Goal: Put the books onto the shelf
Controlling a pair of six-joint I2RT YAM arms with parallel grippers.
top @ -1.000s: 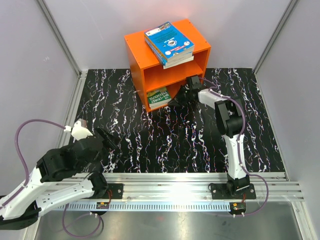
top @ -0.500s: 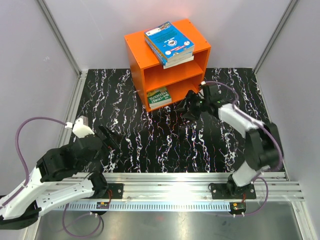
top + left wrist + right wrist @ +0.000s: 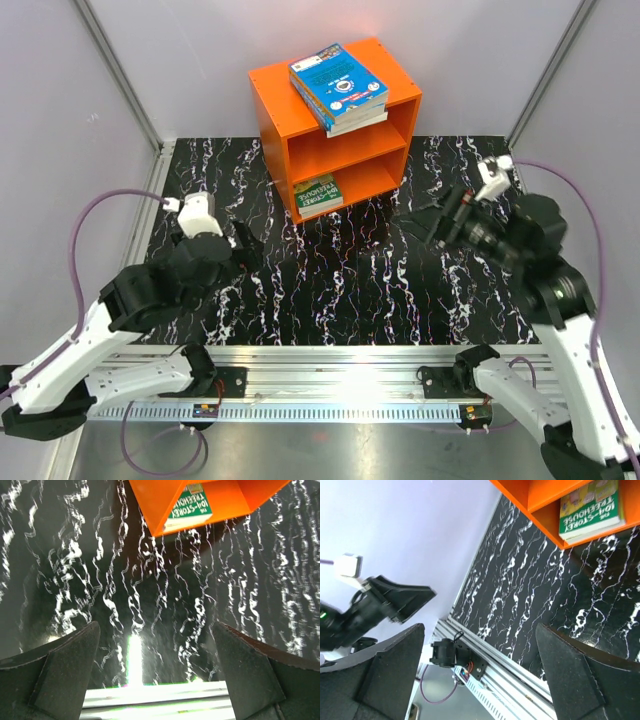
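Observation:
The orange shelf stands at the back of the table. A stack of blue books lies on its top. A green book lies flat in the lower compartment, page edges outward. It also shows in the left wrist view and the right wrist view. My left gripper hovers open over the mat, left of the shelf and well short of it, with nothing between its fingers. My right gripper is open and empty to the right of the shelf, its fingers wide apart.
The black marbled mat covers the table between grey walls. An aluminium rail carrying both arm bases runs along the near edge. The upper compartment looks empty. The left arm's gripper appears in the right wrist view.
My right gripper has pulled back out of the lower compartment, swung right and opened. The left arm has lifted and reached forward toward the shelf. The green book stays in place.

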